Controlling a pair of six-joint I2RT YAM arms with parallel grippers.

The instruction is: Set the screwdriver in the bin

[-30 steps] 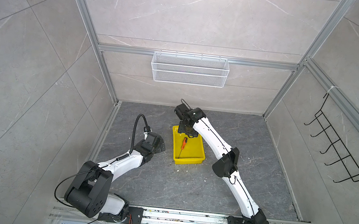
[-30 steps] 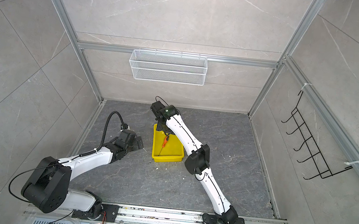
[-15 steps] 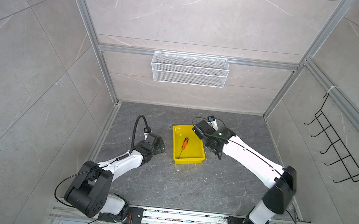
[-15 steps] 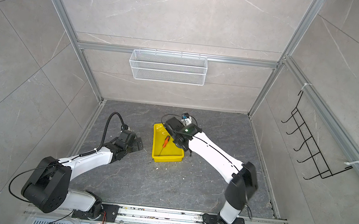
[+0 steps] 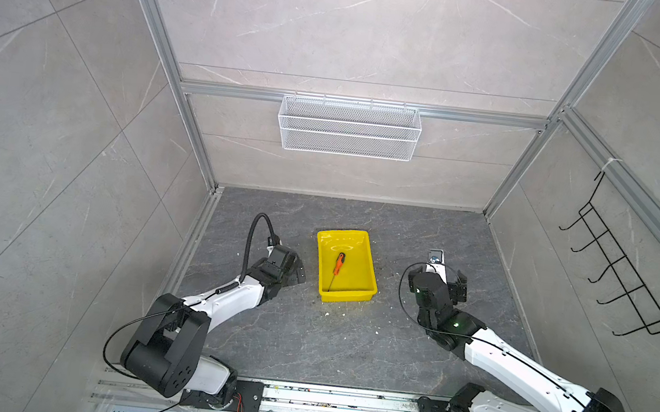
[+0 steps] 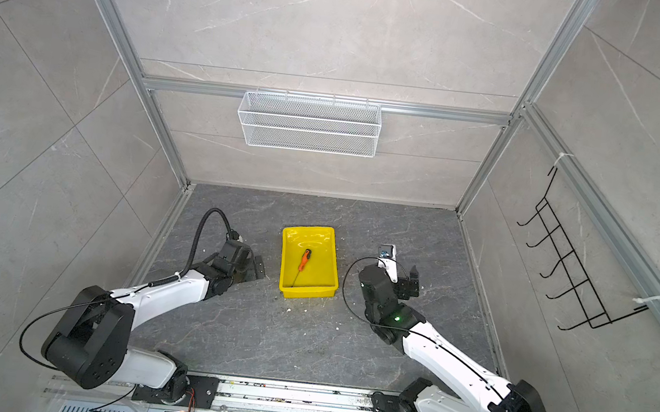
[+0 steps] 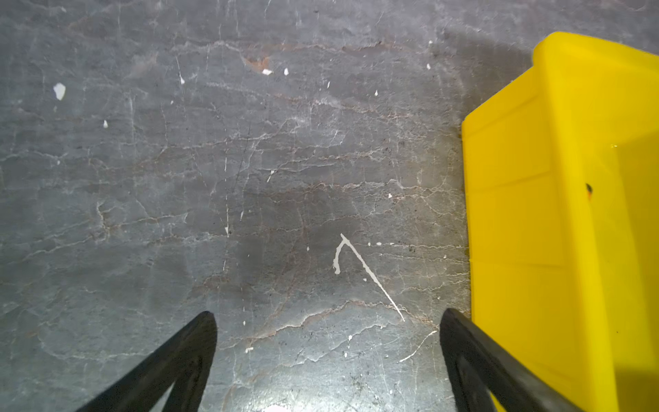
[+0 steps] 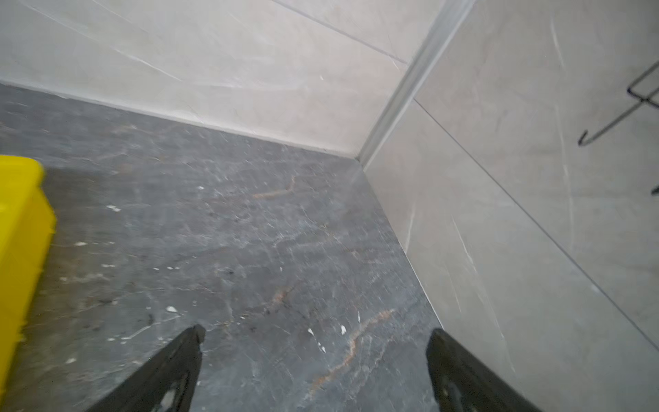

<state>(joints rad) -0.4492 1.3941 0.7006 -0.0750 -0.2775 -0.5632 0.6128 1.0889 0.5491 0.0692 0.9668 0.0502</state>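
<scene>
Left hand (image 7: 328, 315): open and empty, low over the tabletop (image 5: 306, 338), with one finger close beside the bin (image 5: 345, 298) wall. Right hand (image 8: 315, 331): open and empty, apart from the bin on its opposite side. The screwdriver (image 5: 338, 266) lies flat inside the bin, handle toward the back and shaft tip near the front wall. The task appears complete.

Hazard: a sideways move of the left hand can strike the bin, shoving or tipping it and spilling the screwdriver. Lift clear first. The basket (image 5: 348, 133) on the back wall is not involved.
</scene>
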